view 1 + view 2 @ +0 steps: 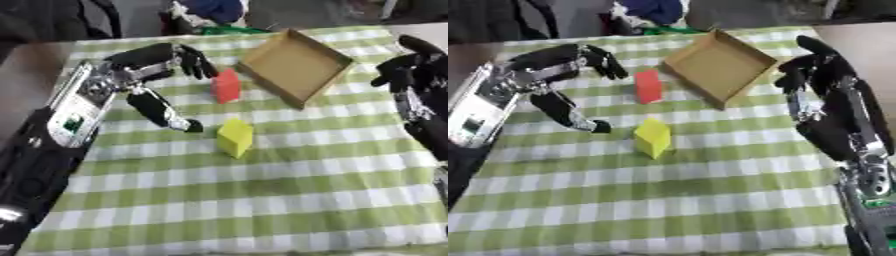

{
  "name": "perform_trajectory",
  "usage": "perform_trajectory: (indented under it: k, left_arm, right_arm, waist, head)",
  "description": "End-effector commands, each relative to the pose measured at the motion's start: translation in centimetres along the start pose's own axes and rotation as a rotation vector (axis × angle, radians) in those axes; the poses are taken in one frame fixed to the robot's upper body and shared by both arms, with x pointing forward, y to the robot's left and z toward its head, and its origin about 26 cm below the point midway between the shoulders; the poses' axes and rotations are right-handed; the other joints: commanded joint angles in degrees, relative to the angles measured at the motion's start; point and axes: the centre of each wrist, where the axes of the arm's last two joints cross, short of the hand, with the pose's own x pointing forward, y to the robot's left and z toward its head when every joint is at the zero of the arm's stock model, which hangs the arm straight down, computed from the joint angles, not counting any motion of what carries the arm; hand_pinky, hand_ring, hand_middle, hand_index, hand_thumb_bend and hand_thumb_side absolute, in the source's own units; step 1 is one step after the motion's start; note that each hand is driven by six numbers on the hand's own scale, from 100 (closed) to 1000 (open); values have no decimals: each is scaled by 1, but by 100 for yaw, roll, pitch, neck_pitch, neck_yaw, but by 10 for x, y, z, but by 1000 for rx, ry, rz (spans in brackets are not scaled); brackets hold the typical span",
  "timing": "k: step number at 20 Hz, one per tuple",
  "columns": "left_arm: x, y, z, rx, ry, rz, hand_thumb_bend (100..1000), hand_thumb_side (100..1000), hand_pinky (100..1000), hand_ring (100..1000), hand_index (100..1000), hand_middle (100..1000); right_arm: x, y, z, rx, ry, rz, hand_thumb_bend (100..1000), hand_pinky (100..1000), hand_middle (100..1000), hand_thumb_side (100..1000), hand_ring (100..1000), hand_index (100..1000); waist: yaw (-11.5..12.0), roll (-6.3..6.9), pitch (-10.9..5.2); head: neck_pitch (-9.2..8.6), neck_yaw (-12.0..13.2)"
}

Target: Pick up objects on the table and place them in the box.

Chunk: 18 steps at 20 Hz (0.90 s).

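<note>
The left hand (149,75) is reaching open and empty toward the yellow block; it should be centring the fingers before closing, then lifting to the box (295,66).

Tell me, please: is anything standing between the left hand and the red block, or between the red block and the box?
Nothing visible does. The left hand hangs open well short of the red block, and only bare checked cloth lies between that block and the empty box.

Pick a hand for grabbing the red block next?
Left. The left hand is open, fingers still well short of the red block. The right hand hangs past the box, farther off.
</note>
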Motion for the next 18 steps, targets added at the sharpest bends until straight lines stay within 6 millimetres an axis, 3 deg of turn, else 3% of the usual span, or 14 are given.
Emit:
perform_trajectory:
  k: [1,18]
  left_arm:
    - [-1,13,-4,-80,-7,-88,615,246,793,760,856,746]
    - [0,5,-51,-240,-70,-149,602,233,806,757,865,751]
  right_arm:
    - [3,-4,-2,10,-16,14,100,818,625,517,594,915]
    - [3,-2,-2,17,-19,9,100,818,625,516,593,915]
  waist:
    - [-12,-3,-101]
    - [-55,-32,-105]
  head:
    - [30,-2]
    - [30,-13]
